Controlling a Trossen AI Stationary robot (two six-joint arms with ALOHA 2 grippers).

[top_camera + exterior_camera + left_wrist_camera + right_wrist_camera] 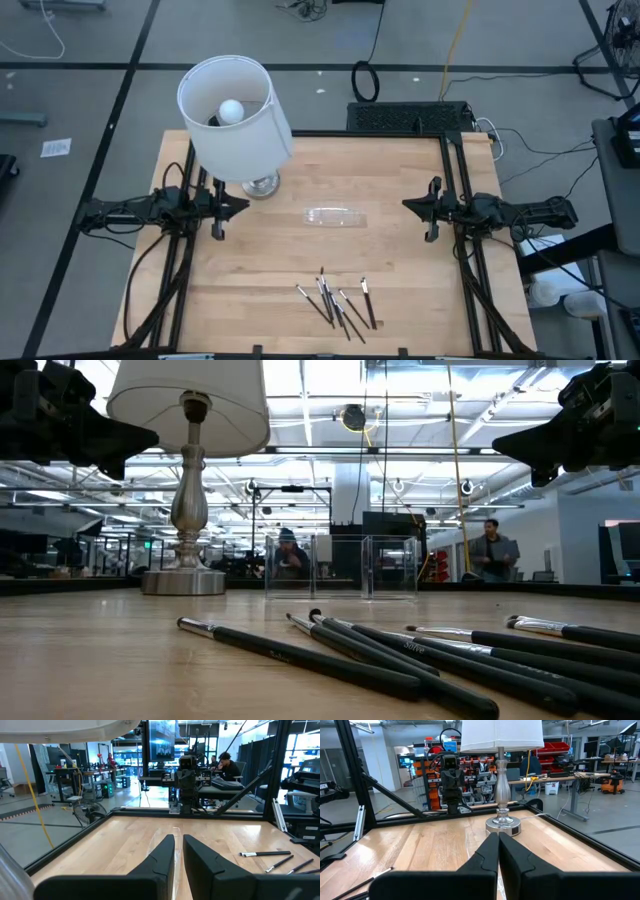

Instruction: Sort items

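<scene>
sticks first: i count about seven items (338, 304), thin dark sticks with pale tips, lying loosely fanned at the table's six o'clock edge, some crossing or touching each other (the exact number is hard to fix where they overlap). one clear plastic tray (335, 216) sits near the centre of the wooden table (400, 260), well apart from the sticks. one lamp (235, 115) with a white shade stands toward eleven o'clock. my left gripper (243, 208) hovers at nine o'clock, its fingers a narrow slit apart and holding nothing. my right gripper (407, 205) hovers at three o'clock, fingers pressed together, empty. both point inward at the tray from opposite sides, neither touching it. two people show in the room beyond the table.
</scene>
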